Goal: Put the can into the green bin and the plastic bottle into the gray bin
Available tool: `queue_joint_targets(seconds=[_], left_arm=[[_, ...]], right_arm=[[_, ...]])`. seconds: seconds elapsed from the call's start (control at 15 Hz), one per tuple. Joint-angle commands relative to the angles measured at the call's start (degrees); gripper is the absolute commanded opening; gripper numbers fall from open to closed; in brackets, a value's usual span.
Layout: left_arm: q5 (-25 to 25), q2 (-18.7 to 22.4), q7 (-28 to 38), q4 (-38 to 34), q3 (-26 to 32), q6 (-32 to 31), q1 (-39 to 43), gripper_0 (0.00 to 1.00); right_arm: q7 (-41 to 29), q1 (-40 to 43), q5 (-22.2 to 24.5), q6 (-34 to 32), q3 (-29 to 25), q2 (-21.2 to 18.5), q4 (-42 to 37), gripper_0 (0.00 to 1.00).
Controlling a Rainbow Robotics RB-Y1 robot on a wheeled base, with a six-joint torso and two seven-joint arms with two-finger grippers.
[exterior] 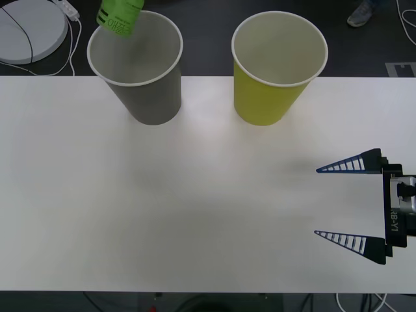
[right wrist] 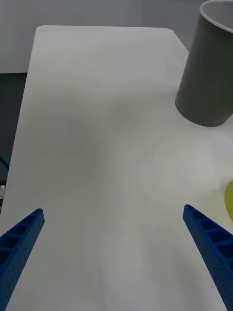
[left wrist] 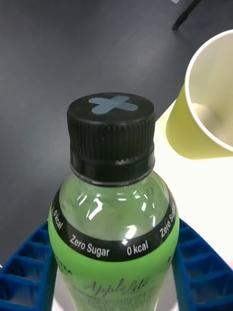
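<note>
white table (exterior: 195, 214) | dark gray floor (exterior: 208, 39) | white round base with cable (exterior: 29, 29)

Front view overlooks the table (exterior: 195, 214); wrist views sit close, sharing it.

Between my left fingers (left wrist: 29, 262) sits the plastic bottle (left wrist: 114, 214), and the black band round its shoulder reads "Zero Sugar", "0 kcal" and, cut off at both edges, "0 kcal" and "Zero Suga". Below the band, on the green label, dark script spells "AppleLite". Its black cap (left wrist: 111, 131) carries a grey-blue cross. Behind my right fingers (exterior: 348, 164), my wrist housing (exterior: 398, 214) is marked "RB-Y1".
</note>
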Motion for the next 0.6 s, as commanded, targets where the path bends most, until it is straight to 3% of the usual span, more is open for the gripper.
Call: queue_joint_targets(seconds=[0.07, 0.6], left_arm=[[-0.05, 0.11, -0.27, -0.02, 0.04, -0.03, 0.02, 1.0], [-0.14, 0.37, -0.44, -0.2, -0.05, -0.03, 0.02, 1.0]], right_arm=[[0.0, 0.0, 0.0, 0.0, 0.0, 0.0, 0.0, 1.0], [0.0, 0.0, 0.0, 0.0, 0.0, 0.0, 0.0, 1.0]])
